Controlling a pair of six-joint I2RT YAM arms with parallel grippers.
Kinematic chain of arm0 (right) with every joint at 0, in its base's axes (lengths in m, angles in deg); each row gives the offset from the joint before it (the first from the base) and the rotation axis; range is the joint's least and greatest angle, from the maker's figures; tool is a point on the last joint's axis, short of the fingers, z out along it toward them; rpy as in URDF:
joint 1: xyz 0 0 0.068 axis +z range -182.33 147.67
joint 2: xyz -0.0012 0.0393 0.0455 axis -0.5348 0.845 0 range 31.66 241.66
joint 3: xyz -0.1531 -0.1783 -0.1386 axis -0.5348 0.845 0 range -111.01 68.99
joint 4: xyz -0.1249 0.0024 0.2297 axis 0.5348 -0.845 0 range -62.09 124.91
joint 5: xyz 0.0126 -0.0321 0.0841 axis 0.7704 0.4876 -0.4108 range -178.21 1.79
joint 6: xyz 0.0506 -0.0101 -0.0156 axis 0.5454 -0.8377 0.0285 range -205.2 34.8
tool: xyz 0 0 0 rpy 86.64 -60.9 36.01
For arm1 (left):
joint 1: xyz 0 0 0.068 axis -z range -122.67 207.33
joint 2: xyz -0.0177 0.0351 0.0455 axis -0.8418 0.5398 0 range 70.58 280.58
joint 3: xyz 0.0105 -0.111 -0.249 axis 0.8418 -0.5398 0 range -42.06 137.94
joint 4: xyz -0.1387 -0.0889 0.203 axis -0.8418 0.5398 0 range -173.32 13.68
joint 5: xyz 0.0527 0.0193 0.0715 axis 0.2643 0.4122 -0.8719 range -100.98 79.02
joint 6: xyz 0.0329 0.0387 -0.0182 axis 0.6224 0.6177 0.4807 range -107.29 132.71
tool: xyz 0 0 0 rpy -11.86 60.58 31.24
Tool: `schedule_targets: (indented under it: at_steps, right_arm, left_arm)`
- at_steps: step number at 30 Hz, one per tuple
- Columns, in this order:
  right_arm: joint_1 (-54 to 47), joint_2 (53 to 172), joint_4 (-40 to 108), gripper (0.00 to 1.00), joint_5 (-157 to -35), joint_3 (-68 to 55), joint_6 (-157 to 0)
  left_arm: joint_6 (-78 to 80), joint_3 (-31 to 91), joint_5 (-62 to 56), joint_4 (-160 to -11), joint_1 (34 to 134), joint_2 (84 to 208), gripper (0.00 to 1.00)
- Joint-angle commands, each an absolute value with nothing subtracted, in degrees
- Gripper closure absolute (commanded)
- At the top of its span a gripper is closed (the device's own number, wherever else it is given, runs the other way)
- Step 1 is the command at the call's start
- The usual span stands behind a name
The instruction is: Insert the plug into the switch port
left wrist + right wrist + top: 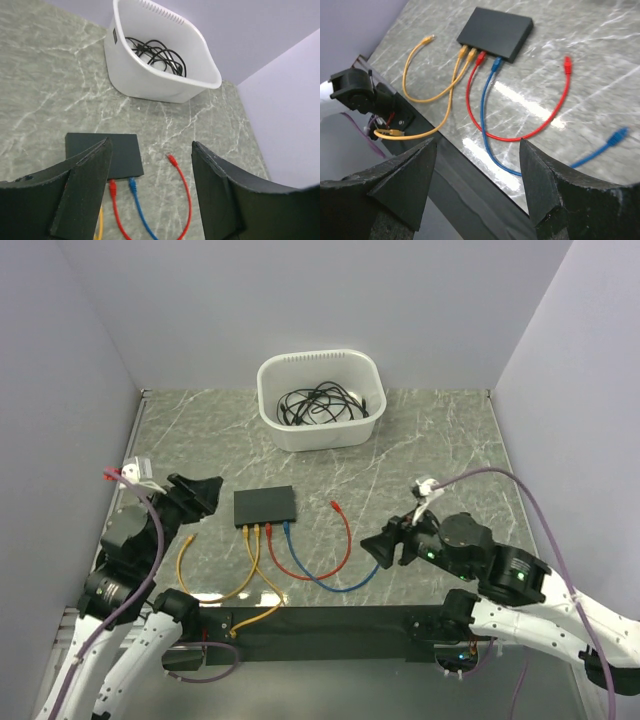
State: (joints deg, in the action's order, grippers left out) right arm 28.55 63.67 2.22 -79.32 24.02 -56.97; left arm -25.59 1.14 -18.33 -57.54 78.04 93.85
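**Mia:** What is the biggest thing here?

**Ben:** The grey table (440, 450). Next is the white tub (300, 435). It sits behind the box (265, 504), well apart from it, and black cords (318, 405) are inside.

**Mia:** Where are the grippers?

**Ben:** The left gripper (207, 496) is just left of the box. Its fingers are spread apart and hold nothing. The right gripper (376, 549) is right of the box and a bit nearer to us. It is spread wide too, with nothing in it.

**Mia:** And the box?

**Ben:** It is black and lies flat. Its ports (504, 56) run along the near edge.

**Mia:** What about the cables?

**Ben:** Two yellow cables (252, 565), a red cable (310, 572) and a blue cable (330, 585) are stuck into that edge, side by side. They curl away toward us.

**Mia:** Where is the plug?

**Ben:** The red plug (335, 506) lies loose on the table, just right of the box. It does not touch the box. The blue plug (619, 135) lies farther right of the box, near the right gripper.
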Motion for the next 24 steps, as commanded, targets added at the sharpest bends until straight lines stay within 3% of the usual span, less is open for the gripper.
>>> schedule_targets:
  at_steps: [1, 5, 10, 24]
  right_arm:
    - [28.9, 57.5, -1.9, 0.26, -75.1, 22.7, -57.2]
    - [28.8, 53.6, -1.9, 0.26, -74.2, 23.1, -56.7]
    - [28.8, 52.0, -1.6, 0.25, -73.8, 23.6, -56.2]
    - [28.8, 52.7, -0.8, 0.25, -75.0, 23.9, -57.0]
  left_arm:
    - [-18.2, 1.3, -19.3, -53.3, 78.2, 90.3, 0.29]
    - [-17.1, -1.0, -15.0, -55.7, 78.2, 85.7, 0.28]
    - [-18.1, -1.0, -19.4, -54.3, 78.2, 82.8, 0.28]
    - [-18.4, -1.2, -19.5, -54.4, 78.2, 83.6, 0.28]
